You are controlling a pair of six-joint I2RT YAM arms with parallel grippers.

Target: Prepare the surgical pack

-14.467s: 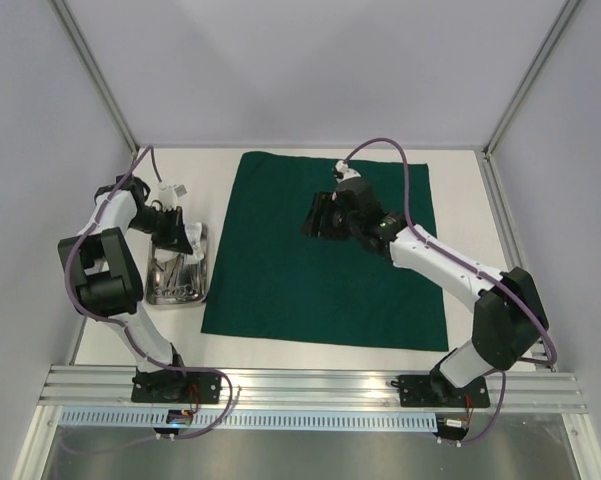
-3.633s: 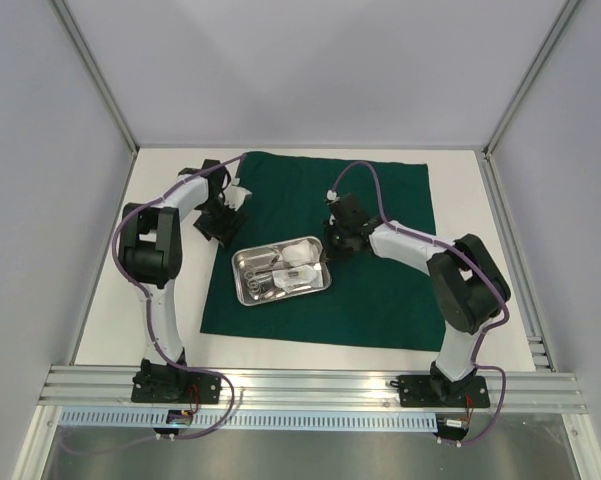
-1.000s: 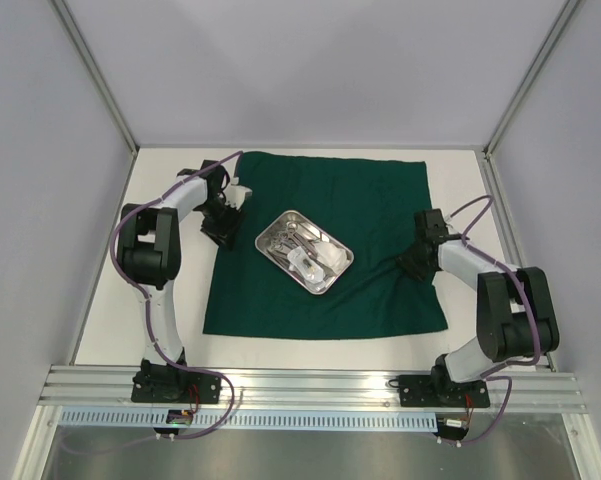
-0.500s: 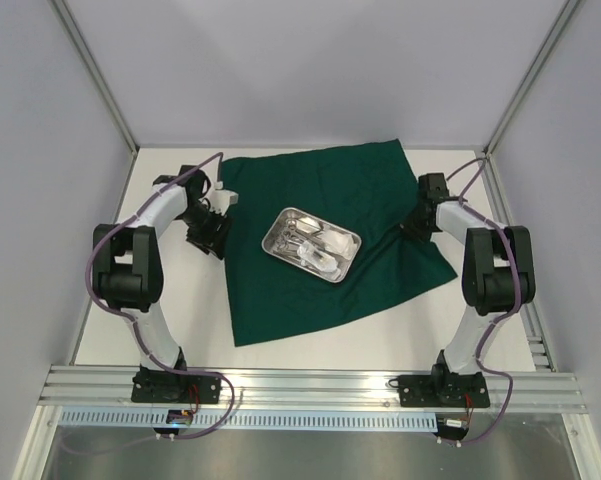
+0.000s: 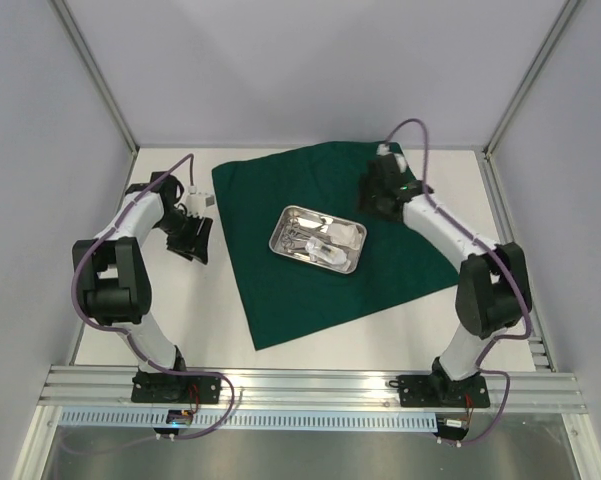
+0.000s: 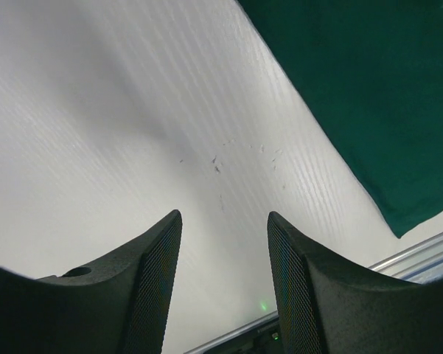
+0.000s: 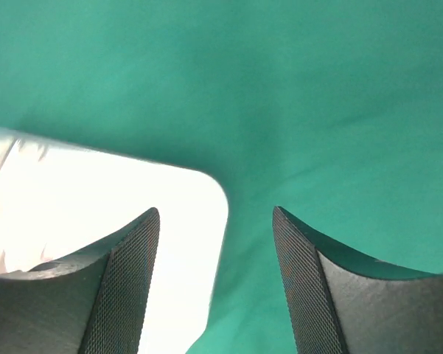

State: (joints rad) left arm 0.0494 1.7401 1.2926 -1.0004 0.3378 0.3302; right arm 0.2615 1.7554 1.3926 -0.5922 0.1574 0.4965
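Top external view: the cloth (image 5: 320,290) lies skewed on the table (image 5: 195,310), with bare table open along both of its sides. The tray (image 5: 318,240) sits on the cloth, and in it lie steel instruments, a white pad and a clear-wrapped item. The left gripper (image 6: 222,217) hangs parted and empty over bare table beside the cloth's edge. The right gripper (image 7: 215,221) gapes empty above the cloth at the tray's corner, which is washed out by glare.

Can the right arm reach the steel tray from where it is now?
Probably yes: the right hand is open, hovering over the green cloth right by the tray's corner, with nothing between them.
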